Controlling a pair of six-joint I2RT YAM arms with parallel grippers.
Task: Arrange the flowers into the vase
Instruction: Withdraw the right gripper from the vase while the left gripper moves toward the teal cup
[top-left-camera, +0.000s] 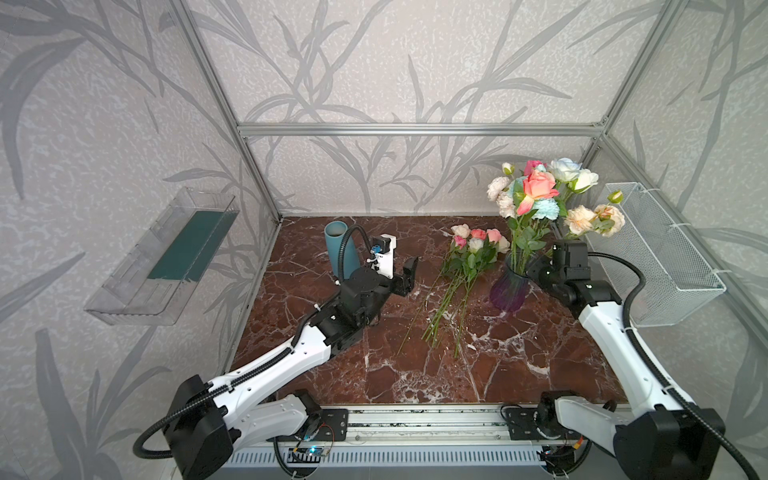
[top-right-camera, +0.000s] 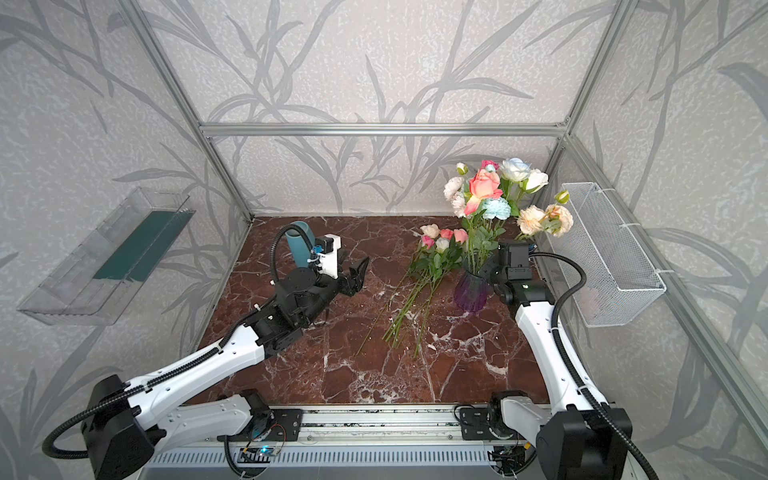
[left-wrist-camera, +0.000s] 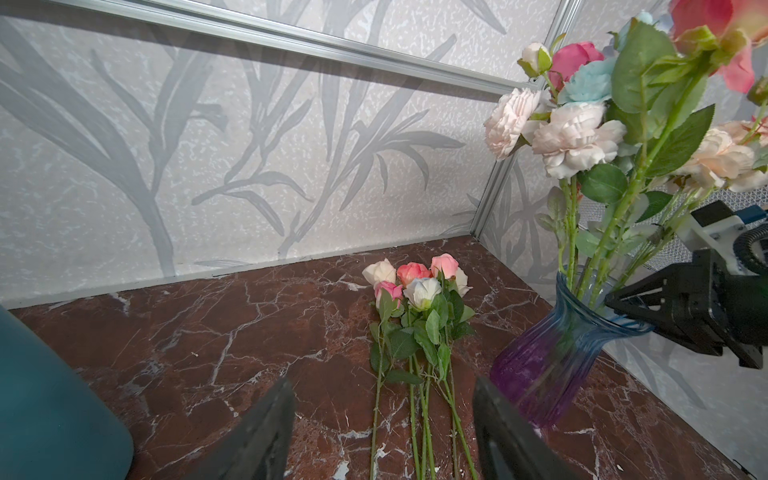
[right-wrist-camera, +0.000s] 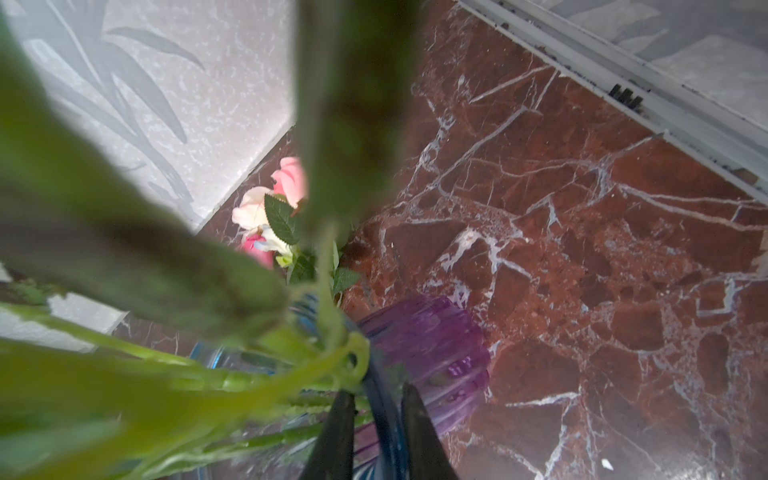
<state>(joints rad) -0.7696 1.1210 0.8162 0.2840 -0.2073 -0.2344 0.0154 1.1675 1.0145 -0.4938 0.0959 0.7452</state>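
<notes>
Your right gripper (right-wrist-camera: 376, 390) pinches the blue rim of the vase (top-left-camera: 510, 291), one finger among the stems and one outside. Most flowers (top-left-camera: 540, 187) stand in it, their leaves crowding the right wrist view. The loose roses (top-left-camera: 469, 257) lie on the desk (top-left-camera: 519, 365) just left of the vase. Your left gripper (top-left-camera: 407, 276) hangs spread near them. A teal tube (top-left-camera: 340, 249) stands behind that arm, and a wire basket (top-left-camera: 665, 266) hangs on the right wall.

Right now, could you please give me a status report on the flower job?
Left gripper open, empty. Right gripper shut on vase rim. Loose roses lie on table beside vase, bunch already in. Nothing blocking them.
</notes>
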